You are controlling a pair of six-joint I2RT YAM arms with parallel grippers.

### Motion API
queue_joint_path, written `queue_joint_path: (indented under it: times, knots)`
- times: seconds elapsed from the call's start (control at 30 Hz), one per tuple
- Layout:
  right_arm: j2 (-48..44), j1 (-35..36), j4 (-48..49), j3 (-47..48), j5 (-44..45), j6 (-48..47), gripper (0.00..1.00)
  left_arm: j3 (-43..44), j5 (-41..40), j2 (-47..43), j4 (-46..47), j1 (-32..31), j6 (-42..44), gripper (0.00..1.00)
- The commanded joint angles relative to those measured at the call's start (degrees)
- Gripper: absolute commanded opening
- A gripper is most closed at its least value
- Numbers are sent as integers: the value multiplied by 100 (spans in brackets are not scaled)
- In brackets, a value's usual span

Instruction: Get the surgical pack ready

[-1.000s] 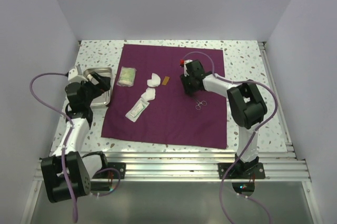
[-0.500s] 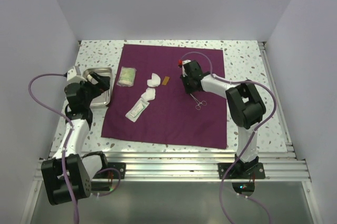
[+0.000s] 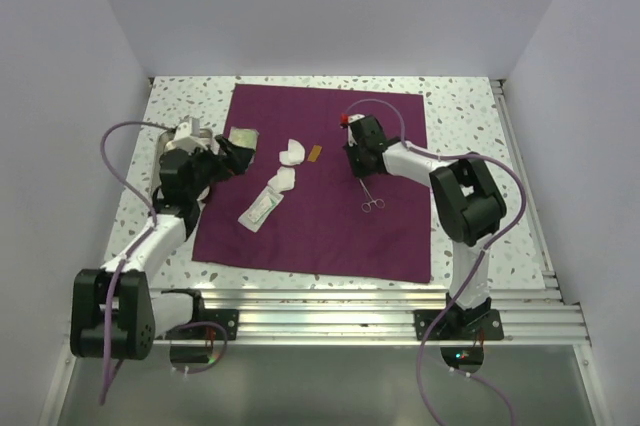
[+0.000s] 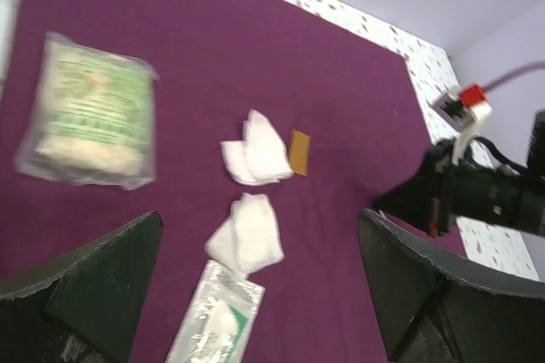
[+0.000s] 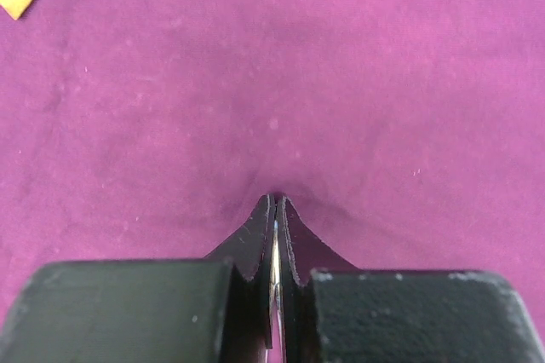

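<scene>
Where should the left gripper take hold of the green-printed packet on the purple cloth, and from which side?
Probably from above, jaws spanning its narrower width. The green-printed packet lies flat on the purple cloth and looks puffy, so its long edges likely give the open left gripper something to pinch.

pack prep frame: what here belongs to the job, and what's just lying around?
Job: purple cloth, green packet, gauze, long packet, tan strip, forceps.
Not the job: aluminium rail, speckled table.
</scene>
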Motion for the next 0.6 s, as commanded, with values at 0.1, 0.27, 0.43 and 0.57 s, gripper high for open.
queue_joint_path:
  times: [0.1, 0.27, 0.43, 0.57]
  knots:
    - [-651, -17, 476, -423, -82, 360, 0, 362, -315, 771, 1086, -1100, -148, 100]
    - [-889, -52, 757, -652, -91, 588, 0, 853, -1344, 1641, 1008, -2373, -104, 100]
    - [-1126, -236, 968, -846, -363, 931, 0, 1478, -1363, 2773, 1342, -3200, -315, 100]
    - [-1197, -429, 1038, -925, -695, 1150, 0, 1715, -1389, 3355, 1833, -3606, -482, 100]
